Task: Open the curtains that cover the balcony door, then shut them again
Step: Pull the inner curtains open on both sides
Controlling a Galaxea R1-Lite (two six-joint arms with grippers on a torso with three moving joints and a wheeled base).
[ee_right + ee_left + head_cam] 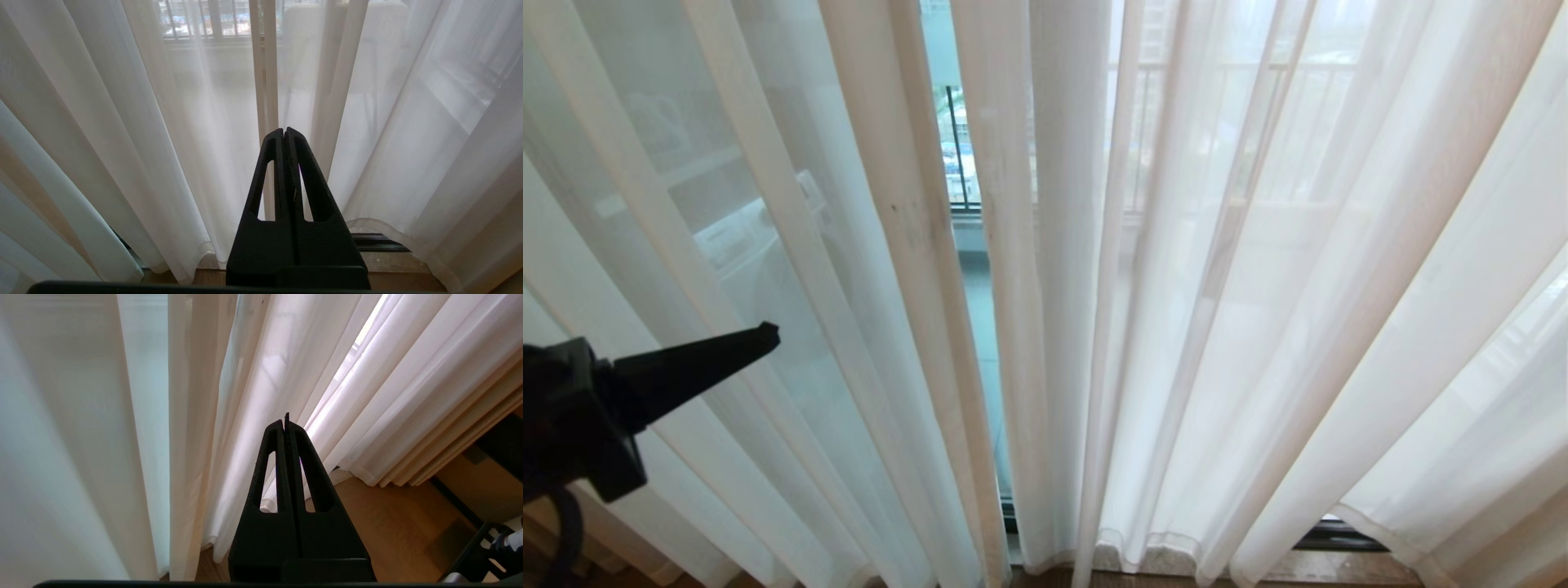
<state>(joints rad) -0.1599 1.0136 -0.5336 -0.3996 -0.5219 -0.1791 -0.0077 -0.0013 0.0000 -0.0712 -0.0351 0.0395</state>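
The sheer white curtains (pixel 1217 327) hang in pleats across the whole head view, hems near the floor. A narrow gap between two panels shows the glass of the balcony door (pixel 968 278). My left gripper (pixel 765 335) reaches in from the lower left, shut and empty, its tip pointing at the left panel's pleats; I cannot tell whether it touches. In the left wrist view that gripper (pixel 285 424) is shut in front of the curtains (pixel 253 375). My right gripper (pixel 284 131), outside the head view, is shut and empty, facing the curtains (pixel 163 143).
A black railing (pixel 956 147) shows through the gap. The door's dark floor track (pixel 1339 535) runs under the hems. Thicker beige drapes (pixel 470 428) hang beside the sheer fabric, above a wooden floor (pixel 392 522). A black frame part (pixel 486 547) sits low nearby.
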